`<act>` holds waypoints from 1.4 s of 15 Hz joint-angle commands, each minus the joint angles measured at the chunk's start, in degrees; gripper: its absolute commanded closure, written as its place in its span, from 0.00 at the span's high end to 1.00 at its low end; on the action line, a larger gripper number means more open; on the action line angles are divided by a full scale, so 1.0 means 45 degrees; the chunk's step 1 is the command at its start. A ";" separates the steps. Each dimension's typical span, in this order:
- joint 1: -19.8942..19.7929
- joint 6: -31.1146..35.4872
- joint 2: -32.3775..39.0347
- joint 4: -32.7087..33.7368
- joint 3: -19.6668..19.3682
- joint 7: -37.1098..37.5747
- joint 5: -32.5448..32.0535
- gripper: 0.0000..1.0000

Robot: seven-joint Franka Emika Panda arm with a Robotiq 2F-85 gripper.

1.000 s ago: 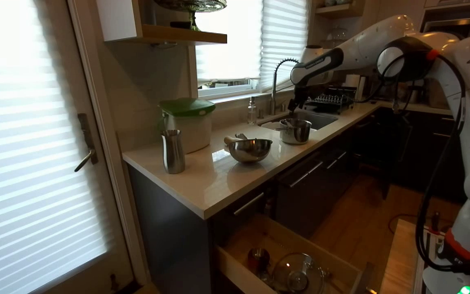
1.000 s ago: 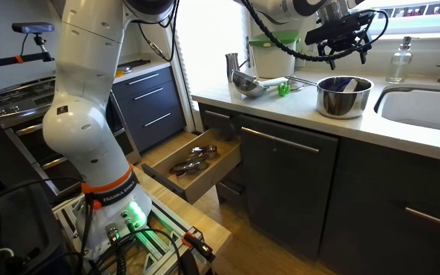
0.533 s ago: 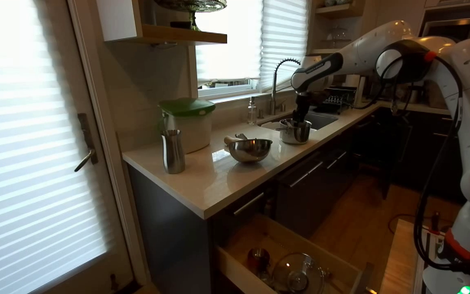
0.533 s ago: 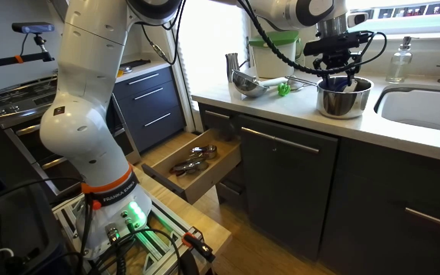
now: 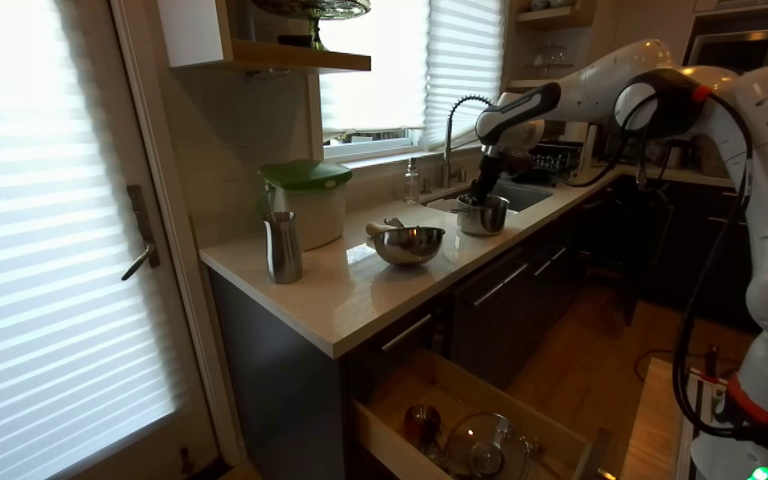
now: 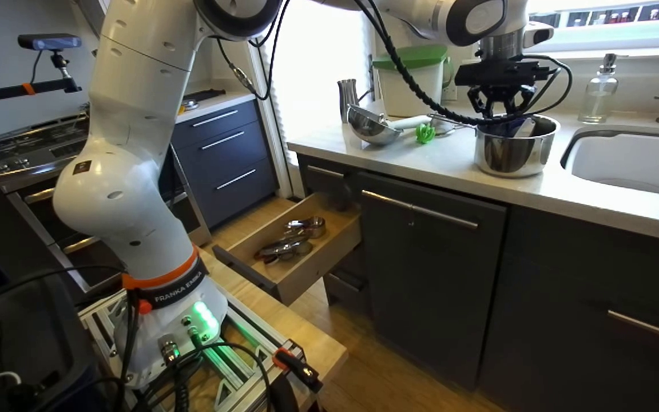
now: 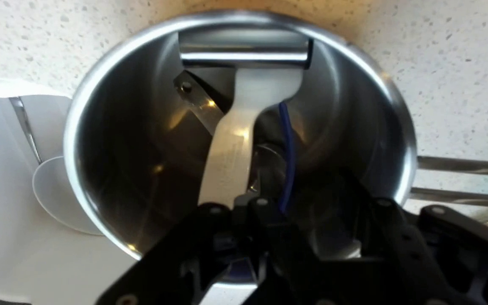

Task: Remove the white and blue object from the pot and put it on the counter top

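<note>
The pot [image 6: 512, 155], shiny steel with a long rod handle, stands on the counter top [image 6: 421, 158] beside the sink. Inside it the wrist view shows a curved blue strip [image 7: 288, 146], next to a pale white handle [image 7: 227, 156] that ends in a steel cylinder. Whether the blue and white parts form a single object I cannot tell. My gripper [image 7: 307, 182] points down into the pot, its jaws partly apart. The blue strip runs by the left finger and disappears under it; nothing is plainly clamped. In the exterior views the fingertips are hidden by the pot and the cable.
A steel bowl [image 5: 411, 248], a metal vase [image 5: 284, 248] and a green-lidded white tub [image 5: 307, 203] share the slab. A green item [image 6: 425, 134] lies near the bowl. The soap bottle [image 6: 599, 94] stands behind the sink [image 6: 638, 163]. A drawer [image 6: 318, 269] hangs open below.
From above the pot, my gripper has come down into it and straightened. Its jaws have drawn closer together. Bowl, pot and tub stay where they were.
</note>
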 commanded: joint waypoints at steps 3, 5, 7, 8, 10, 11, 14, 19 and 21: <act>-0.0107 -0.0416 0.1032 0.1399 0.0247 -0.0070 0.0229 0.41; -0.0100 -0.0525 0.1374 0.1819 0.0256 0.0043 0.0163 0.39; -0.0091 -0.0542 0.1710 0.2176 0.0277 0.0126 0.0116 0.36; -0.0103 -0.0600 0.1863 0.2353 0.0286 0.0179 0.0114 0.37; -0.0062 -0.0676 0.2201 0.2680 0.0298 0.0317 0.0058 0.29; -0.0066 -0.0697 0.2304 0.2780 0.0306 0.0341 0.0045 0.25; 0.0017 -0.0760 0.2305 0.2859 0.0108 0.0555 0.0000 0.06; -0.0172 0.0373 0.0763 0.1481 -0.0286 0.0594 0.0040 0.01; -0.0322 0.0962 0.0135 0.1076 -0.0413 0.0451 0.0191 0.01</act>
